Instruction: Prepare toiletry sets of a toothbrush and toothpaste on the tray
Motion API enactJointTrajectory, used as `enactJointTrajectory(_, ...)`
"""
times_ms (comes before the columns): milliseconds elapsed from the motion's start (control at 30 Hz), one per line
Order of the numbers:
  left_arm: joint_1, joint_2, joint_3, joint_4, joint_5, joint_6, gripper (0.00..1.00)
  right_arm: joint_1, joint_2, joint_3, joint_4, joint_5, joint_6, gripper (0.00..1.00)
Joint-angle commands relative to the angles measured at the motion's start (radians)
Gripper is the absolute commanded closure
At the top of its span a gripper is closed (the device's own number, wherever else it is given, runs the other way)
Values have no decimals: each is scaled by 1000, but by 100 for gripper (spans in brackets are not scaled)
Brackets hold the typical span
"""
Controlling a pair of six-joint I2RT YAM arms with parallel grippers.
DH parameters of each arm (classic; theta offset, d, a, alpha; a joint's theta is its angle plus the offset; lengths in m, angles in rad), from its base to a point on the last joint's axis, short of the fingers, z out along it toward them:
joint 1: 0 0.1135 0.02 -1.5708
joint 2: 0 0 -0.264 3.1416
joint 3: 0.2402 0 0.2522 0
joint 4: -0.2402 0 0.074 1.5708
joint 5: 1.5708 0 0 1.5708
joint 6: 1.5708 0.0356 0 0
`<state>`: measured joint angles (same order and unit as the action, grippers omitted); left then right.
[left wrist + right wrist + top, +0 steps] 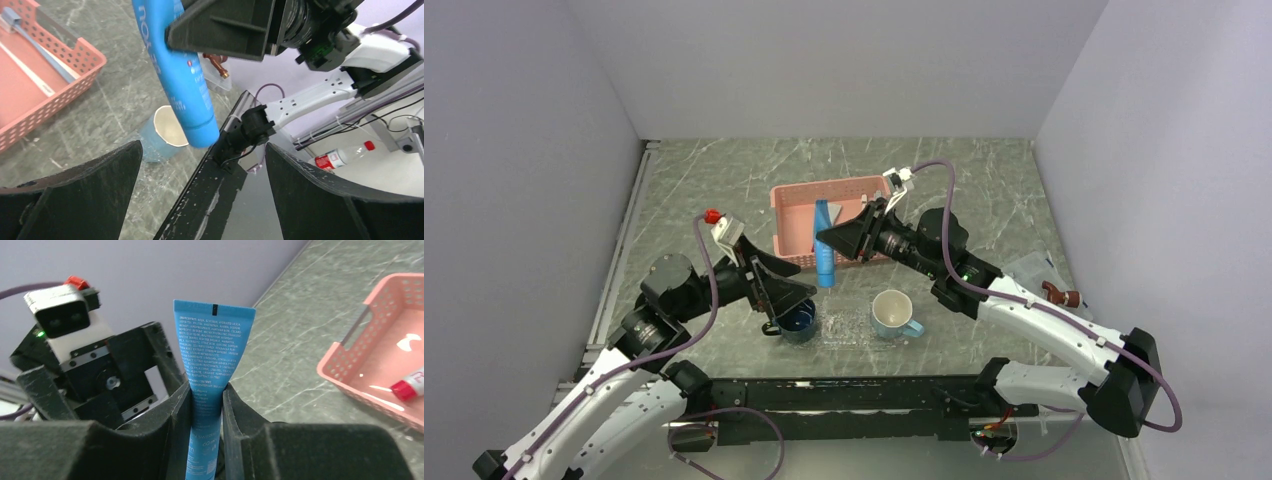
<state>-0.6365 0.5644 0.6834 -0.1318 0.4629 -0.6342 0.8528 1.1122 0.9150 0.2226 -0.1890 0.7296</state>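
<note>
Presently pinching the blue toothpaste at mid-body in the closed right end effector, holding it roughly level, cap toward the near table edge, just off the near wall of the pink basket. Risking a slip, judging by the soft, flat tube and the narrow bite on it: possibly dropping it on the table short of the tray, lying clear and hard to make out on the near side of the basket. Risking, too, a knock against the pale mug or the dark blue mug, flanking that tray and crowding the way down. Holding the left end effector wide open and empty, close by on the basket's near-left side, and so possibly clashing with the right one during lowering. Leaving a white toothbrush and the red-ended white toothpaste lying inside the basket. Noting a clear box well to the basket's right.
</note>
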Motion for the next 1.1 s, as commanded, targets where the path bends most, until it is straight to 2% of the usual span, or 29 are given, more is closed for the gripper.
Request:
enactJointTrajectory(0,-2,17,-16,210,84,-95,1,30,-25,-27,216,-78,80,72)
enactJointTrajectory(200,-2,37,-42,318,120,-160,1,78,-27,-72,337,-79,129,72)
enactJointTrajectory(467,-3,45,-103,438,183,-227,0,120,-46,-93,379,-16,110,72)
enactJointTrajectory(667,-3,41,-122,485,222,-250,23,137,-63,-105,386,25,99,72)
enactJointTrajectory(900,-3,29,-133,492,238,-251,45,155,-61,-104,382,53,85,72)
enactJointTrajectory(1067,-2,28,-137,496,245,-249,56,169,-61,-109,383,66,78,71)
